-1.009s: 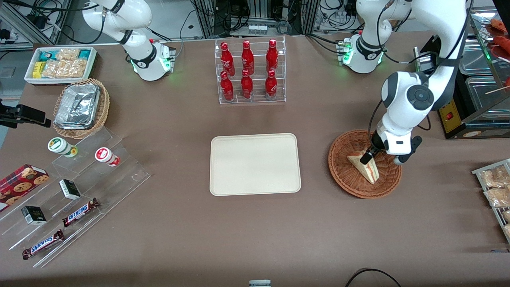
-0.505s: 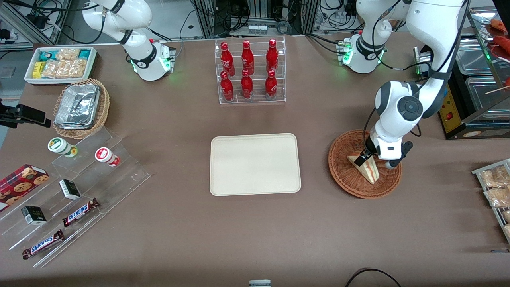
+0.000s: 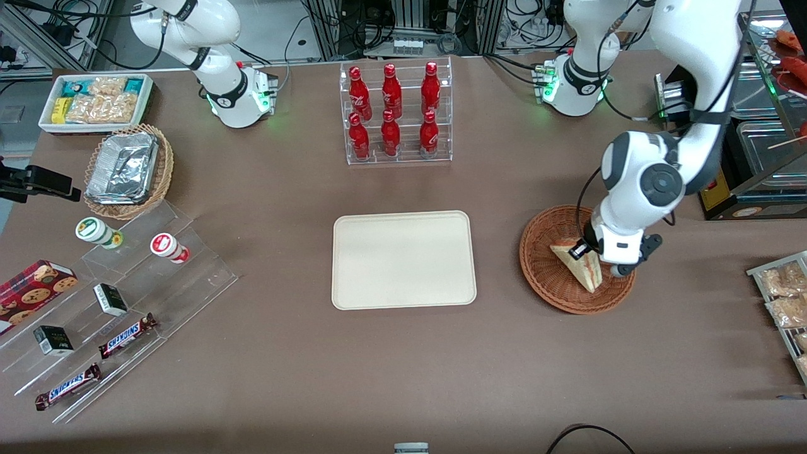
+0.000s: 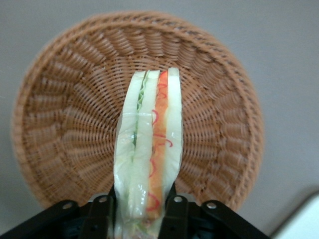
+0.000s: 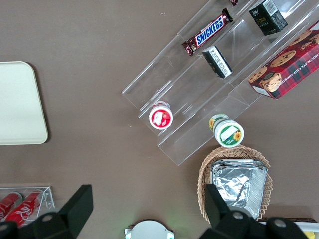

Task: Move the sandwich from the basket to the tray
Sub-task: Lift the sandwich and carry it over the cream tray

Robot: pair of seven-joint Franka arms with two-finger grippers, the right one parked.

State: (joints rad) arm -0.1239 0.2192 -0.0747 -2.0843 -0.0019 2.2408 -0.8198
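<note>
The sandwich (image 3: 585, 267), a pale wedge with red and green filling, is held edge-on over the reddish-brown wicker basket (image 3: 546, 277). My left gripper (image 3: 579, 250) is shut on its thick end. In the left wrist view the black fingers (image 4: 175, 208) press both bread faces of the sandwich (image 4: 149, 144), and the gripper (image 4: 140, 205) is above the basket (image 4: 65, 124). I cannot tell whether the sandwich's tip touches the weave. The cream tray (image 3: 403, 260) lies flat beside the basket, toward the parked arm's end.
A clear rack of red bottles (image 3: 394, 113) stands farther from the front camera than the tray. A foil-lined tan basket (image 3: 128, 170), a white snack bin (image 3: 96, 101) and stepped acrylic shelves (image 3: 120, 315) sit at the parked arm's end. Snack packets (image 3: 782, 290) lie at the working arm's end.
The wrist has shifted slightly over the basket, first toward the tray, then back. The sandwich has barely moved as the gripper closed on it.
</note>
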